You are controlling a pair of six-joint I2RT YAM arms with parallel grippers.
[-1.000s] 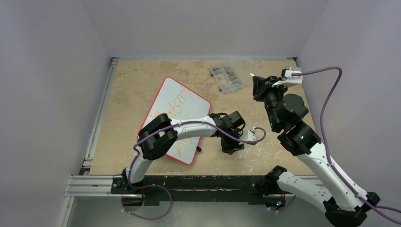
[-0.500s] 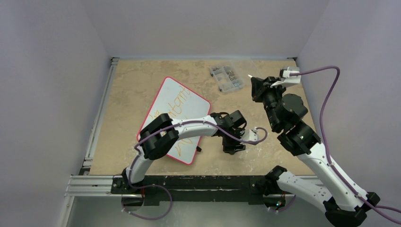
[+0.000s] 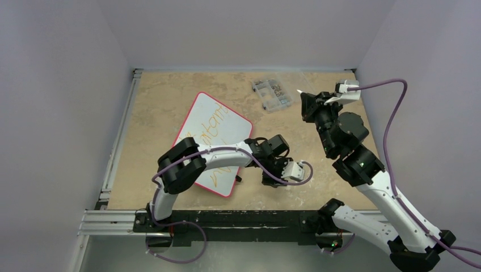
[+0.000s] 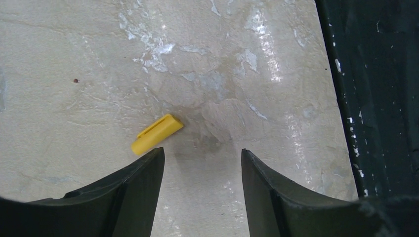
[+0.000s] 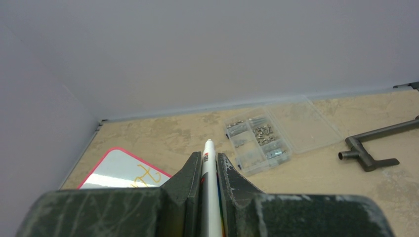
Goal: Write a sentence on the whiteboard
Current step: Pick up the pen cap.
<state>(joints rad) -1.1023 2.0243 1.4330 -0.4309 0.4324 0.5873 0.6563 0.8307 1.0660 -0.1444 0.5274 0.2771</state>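
Whiteboard (image 3: 238, 131) flat on table (image 3: 159, 113), left of centre, left arm over its near part; sentence (image 3: 214, 120) in orange slanted lines on it.
Left gripper (image 4: 201, 154) low over table: fingers about half apart, empty. Yellow cap (image 4: 157, 133) lies slanted just beyond one finger, off-centre.
Likely step: grasp cap. Shift over it, square fingers across its width, then close.
Right gripper (image 5: 208, 156) raised near parts box (image 3: 272, 93), fingers clamped on marker (image 5: 209, 148), tip bare.

A clear plastic parts box (image 3: 272, 92) sits on the tan, stone-look table (image 3: 164, 102) toward one o'clock, lid flipped open, small metal bits in its compartments. In the right wrist view a black T-shaped tool (image 5: 369, 148) lies at the box's three o'clock, and a white marker (image 5: 209, 163) points to twelve. A yellow cap (image 4: 157, 134) lies on its side on the tabletop.
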